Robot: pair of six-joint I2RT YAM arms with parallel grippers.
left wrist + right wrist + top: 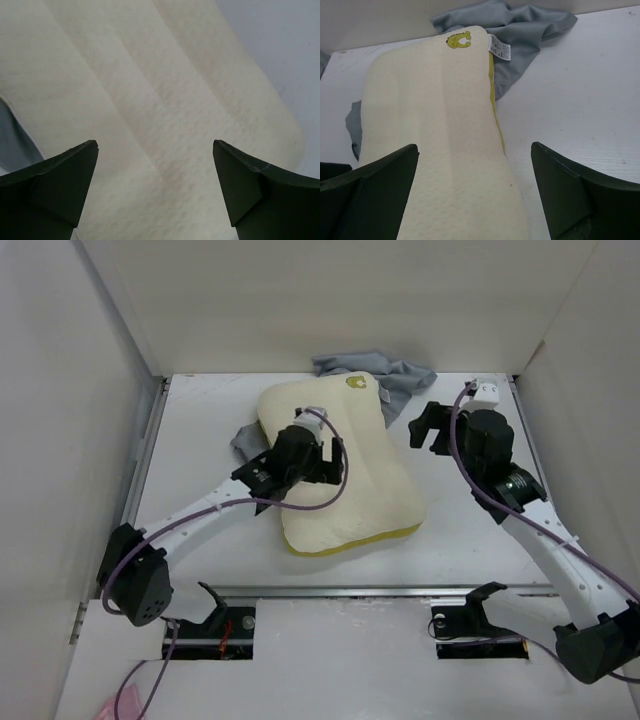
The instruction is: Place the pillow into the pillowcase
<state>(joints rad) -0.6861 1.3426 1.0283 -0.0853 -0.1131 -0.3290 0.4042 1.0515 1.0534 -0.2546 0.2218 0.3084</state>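
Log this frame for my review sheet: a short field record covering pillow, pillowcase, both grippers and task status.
pillow: cream foam, lying flat, yellow side edge toward the arms
pillowcase: grey, crumpled, partly under the pillow, showing at its far end and left side
table: white, bears both
left gripper: open, over the pillow's left part, holding nothing
right gripper: open, right of the pillow, facing it, holding nothing
task status: pillow not yet inside pillowcase
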